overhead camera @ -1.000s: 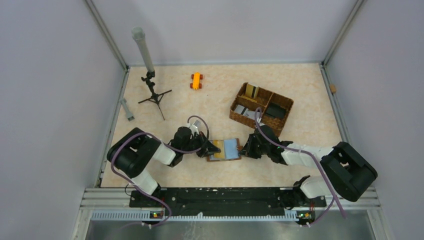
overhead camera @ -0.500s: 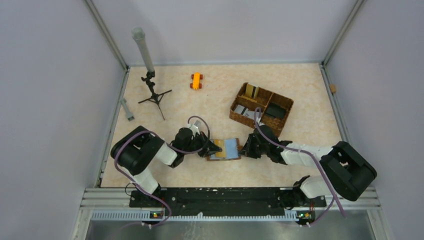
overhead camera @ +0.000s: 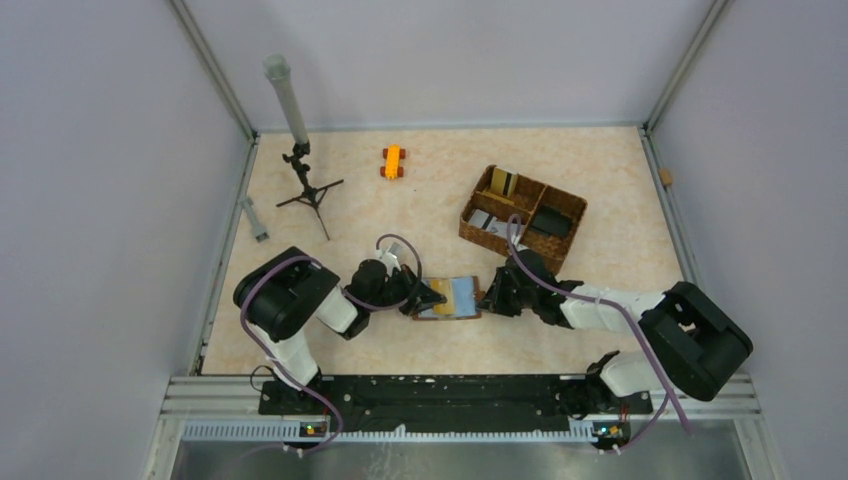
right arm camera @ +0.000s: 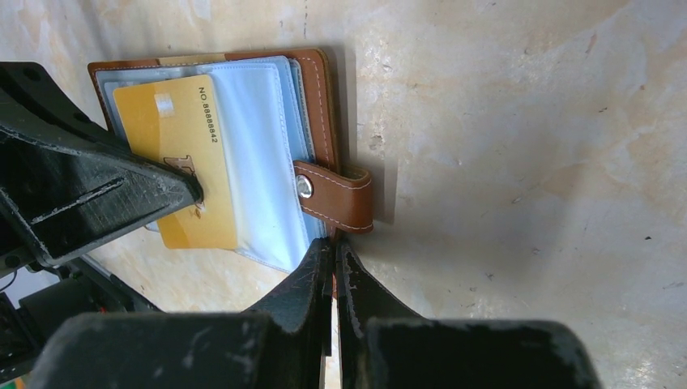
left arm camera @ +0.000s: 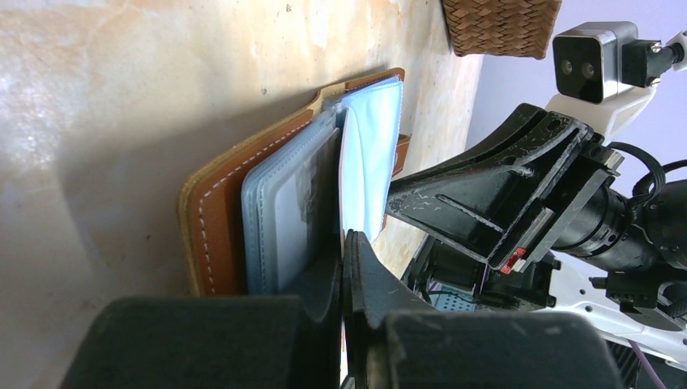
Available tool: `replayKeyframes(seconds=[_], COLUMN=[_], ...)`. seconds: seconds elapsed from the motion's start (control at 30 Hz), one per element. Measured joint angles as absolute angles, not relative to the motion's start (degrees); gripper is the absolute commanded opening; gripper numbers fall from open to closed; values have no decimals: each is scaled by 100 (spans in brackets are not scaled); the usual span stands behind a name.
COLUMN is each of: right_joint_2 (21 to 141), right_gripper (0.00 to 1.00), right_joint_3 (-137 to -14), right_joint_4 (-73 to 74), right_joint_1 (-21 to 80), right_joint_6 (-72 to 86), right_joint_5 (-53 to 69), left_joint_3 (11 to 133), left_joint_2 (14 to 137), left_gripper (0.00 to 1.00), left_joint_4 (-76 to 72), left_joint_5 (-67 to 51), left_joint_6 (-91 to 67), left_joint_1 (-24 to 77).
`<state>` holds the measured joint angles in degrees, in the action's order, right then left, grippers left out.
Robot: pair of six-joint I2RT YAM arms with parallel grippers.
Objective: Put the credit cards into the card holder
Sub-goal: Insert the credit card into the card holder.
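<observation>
Both pincers shut: brace the card holder in your right gripper, slide the gold card at the left gripper tip flat into the blue sleeve.

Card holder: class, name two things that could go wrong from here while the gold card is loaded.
1. The gold card is over the blue pockets, pinched in the shut left claw; a push may slide it over a pocket rather than in.
2. The card holder rests on the smooth table; the shut right claw pinching its edge by the snap tab seems its only brace, so it could skid or fold shut.
</observation>
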<state>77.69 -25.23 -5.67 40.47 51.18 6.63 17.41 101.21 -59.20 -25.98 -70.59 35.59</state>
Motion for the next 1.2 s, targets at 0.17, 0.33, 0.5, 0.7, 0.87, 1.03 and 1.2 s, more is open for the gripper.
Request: replayKeyframes(seconds=[0.17,0.33,0.5,0.7,0.87,1.03,1.2], right_joint_2=[7776,7804,7808,7808,7808,7811,7815], right_gripper=[0,0,0,0,0,0,0], right_joint_3=[-2532,-2574,-2604,-2604,-2606,-2628,-2637], right_joint_4=[-567,-537,-491,-489,-491,-460,-445], right_joint_1=[4069,4091,4123,4125,4130,4154,4163], right_joint_6=[5116,5118,5118,5116,5116,5113,5109], right_joint_5=[628,576,515,508,506,471,443], left_joint_3=[1741,1743,1734,1734,1747,1863,2023], left_joint_2=[10165,10097,9756,9843,10007,10001,9701], left_gripper=[0,0,0,0,0,12,39], left_joint_4=[-5990,-5843,-5387,-5472,-5693,-5524,-4816], left_joint_5=[-2574,-2499,-2344,-2377,-2414,-2364,-2261], left_joint_6=[-7057,-7024,-6917,-6932,-7000,-6982,-6775], left_joint_1=[3583,3603,3629,3636,3660,3734,3774])
